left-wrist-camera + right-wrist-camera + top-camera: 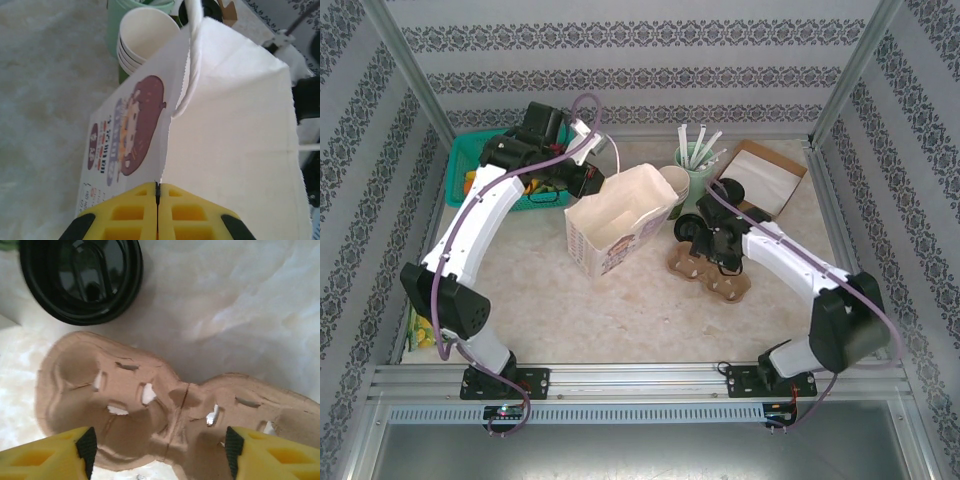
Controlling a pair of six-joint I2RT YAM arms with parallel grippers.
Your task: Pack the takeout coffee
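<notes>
- Yellow fingers of my left claw point(157, 192) are pressed fully together, with the top edge of the white paper bag point(240, 125) pinched in the seam between them.
- My right claw point(160, 442) is spread wide and grips nothing. It hangs directly over the brown moulded-pulp cup carrier point(165, 405).
- A loose round black plastic lid, with no cup under it, lies on the table ahead and to the left of my right claw, just beyond the carrier's far edge. It is neither in a carrier pocket nor in the bag.
- Risk: the left grip is on a single thin paper edge. A pull could tear it or let it slip, and the bag mouth would fold shut.
- Risk: my right fingers straddle the carrier, not the lid. Closing here would crumple the pulp.
- Risk: a reach ahead could push the loose lid along the table.
- Risk: the stack of cream paper cups point(145, 35) stands just beyond the bag from my left claw, so a swing of the bag could topple it.
- Markings: the bag's side panel carries a maroon cartoon figure with purple and dark lettering, too blurred to read.
- Markings: the lid shows moulded shapes only, and I can read no brand on it.
</notes>
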